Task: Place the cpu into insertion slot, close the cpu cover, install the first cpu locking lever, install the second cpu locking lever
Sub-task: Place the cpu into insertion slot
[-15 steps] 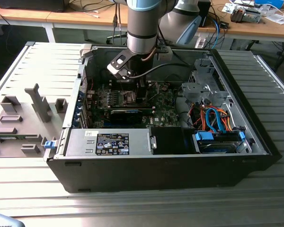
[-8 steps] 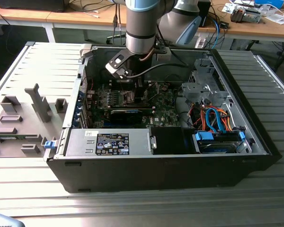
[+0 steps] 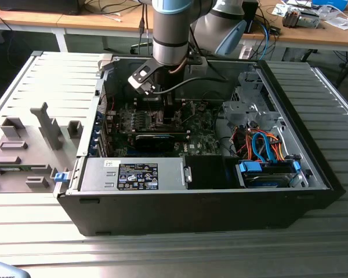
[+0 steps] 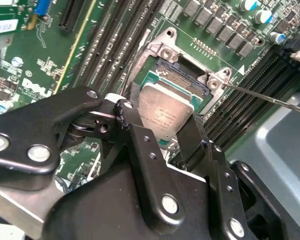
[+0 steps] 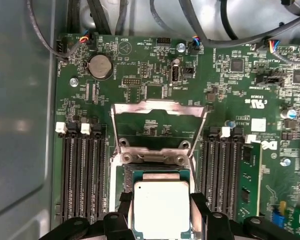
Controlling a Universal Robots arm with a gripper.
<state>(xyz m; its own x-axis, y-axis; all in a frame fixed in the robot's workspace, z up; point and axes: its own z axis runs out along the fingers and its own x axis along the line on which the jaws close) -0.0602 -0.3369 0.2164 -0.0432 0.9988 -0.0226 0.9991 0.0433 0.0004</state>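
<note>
Exterior view: high, well back, looking down into open computer case (image 3: 191, 214). First wrist view: close, straight down on motherboard (image 5: 155, 75). Second wrist view: close, oblique. Both share cpu (image 5: 161, 207).

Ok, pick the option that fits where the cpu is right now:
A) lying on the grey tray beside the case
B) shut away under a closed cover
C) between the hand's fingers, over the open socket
C: in both wrist views the cpu sits between the fingers of the hand, over the socket, and the cover is swung up and open.
</note>
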